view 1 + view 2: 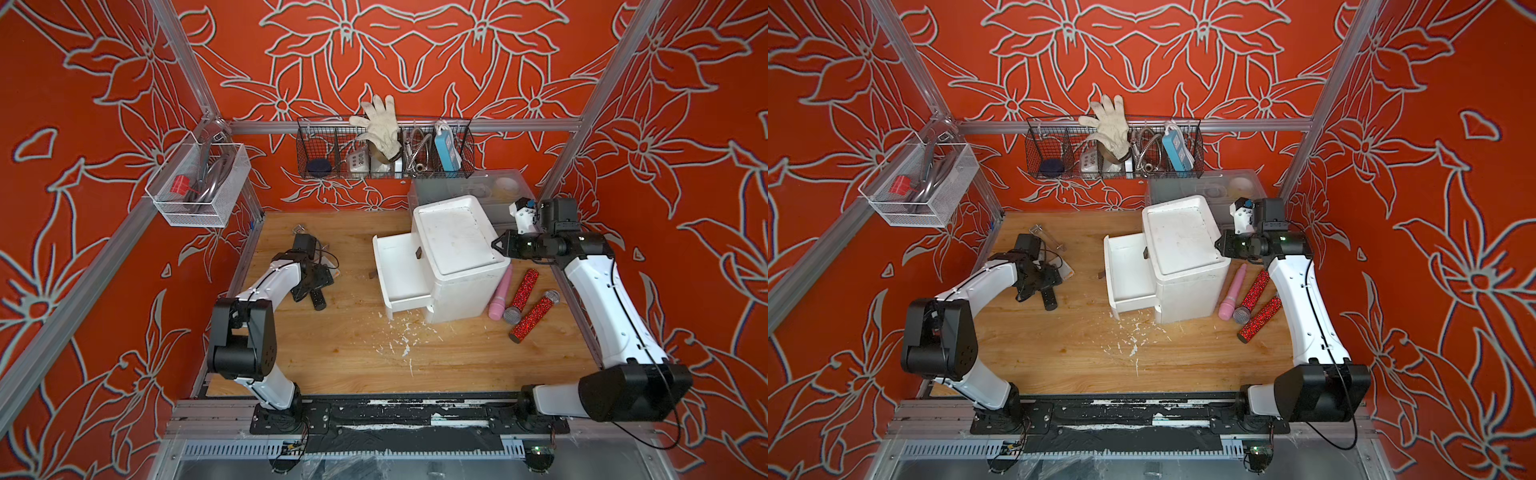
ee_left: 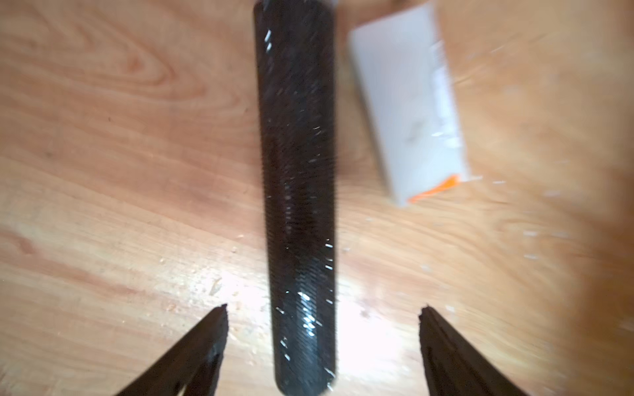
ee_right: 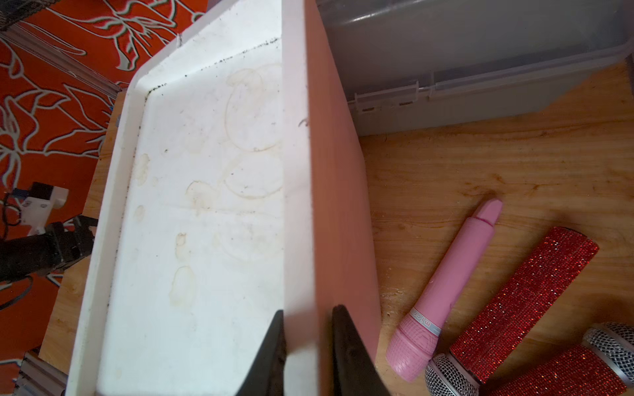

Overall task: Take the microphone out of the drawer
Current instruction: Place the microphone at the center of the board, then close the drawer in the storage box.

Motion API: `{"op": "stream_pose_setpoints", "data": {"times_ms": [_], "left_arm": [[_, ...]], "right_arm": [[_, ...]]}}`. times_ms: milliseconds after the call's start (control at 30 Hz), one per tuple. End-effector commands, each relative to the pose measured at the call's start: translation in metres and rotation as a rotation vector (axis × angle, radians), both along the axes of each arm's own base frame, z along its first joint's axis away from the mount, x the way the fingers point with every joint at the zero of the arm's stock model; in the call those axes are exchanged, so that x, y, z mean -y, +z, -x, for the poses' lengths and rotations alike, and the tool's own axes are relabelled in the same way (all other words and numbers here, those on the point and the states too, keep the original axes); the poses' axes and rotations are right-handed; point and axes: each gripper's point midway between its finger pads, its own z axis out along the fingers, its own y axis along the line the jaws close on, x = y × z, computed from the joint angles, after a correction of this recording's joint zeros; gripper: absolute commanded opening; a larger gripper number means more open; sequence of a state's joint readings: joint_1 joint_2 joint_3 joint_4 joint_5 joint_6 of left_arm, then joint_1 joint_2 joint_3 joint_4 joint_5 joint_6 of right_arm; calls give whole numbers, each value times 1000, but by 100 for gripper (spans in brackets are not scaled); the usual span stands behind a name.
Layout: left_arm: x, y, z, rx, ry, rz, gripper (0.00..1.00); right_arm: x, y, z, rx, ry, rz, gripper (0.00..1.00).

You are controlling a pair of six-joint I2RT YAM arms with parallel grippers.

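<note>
top views both showed the wooden tabletop [image 1: 332,353] with a white plastic cabinet [image 1: 457,237] standing right of centre. its white pull-out drawer [image 1: 399,266] was drawn open toward the left. a grey lidded plastic box [image 1: 490,183] sat just beyond the cabinet by the far wall.

the right gripper [image 3: 308,312] pinched the cabinet's raised top rim on its right side, one finger inside the rim and one outside.

the left gripper [image 2: 322,308] hung over the left part of the table with its fingers spread wide. between them, touching neither, the black glittery microphone [image 2: 298,188] lay flat on the wood, out of the drawer and well to its left [image 1: 318,300].

a pink plastic microphone [image 1: 500,293] and two red sequinned microphones [image 1: 524,286] lay just right of the cabinet. a flat white card with an orange corner [image 2: 408,113] lay beside the black microphone.
</note>
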State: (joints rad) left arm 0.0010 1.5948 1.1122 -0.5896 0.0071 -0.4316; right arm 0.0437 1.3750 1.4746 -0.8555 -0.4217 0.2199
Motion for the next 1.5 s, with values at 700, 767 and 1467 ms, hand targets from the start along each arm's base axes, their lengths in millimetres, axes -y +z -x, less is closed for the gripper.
{"op": "stream_pose_setpoints", "data": {"times_ms": [700, 767, 1467], "left_arm": [[129, 65, 22, 274, -143, 784, 0], [134, 63, 16, 272, -135, 810, 0], [199, 57, -15, 246, -223, 904, 0]], "right_arm": [[-17, -8, 1, -59, 27, -85, 5], [-17, -10, 2, -63, 29, -83, 5], [-21, -12, 2, -61, 30, -101, 2]]}}
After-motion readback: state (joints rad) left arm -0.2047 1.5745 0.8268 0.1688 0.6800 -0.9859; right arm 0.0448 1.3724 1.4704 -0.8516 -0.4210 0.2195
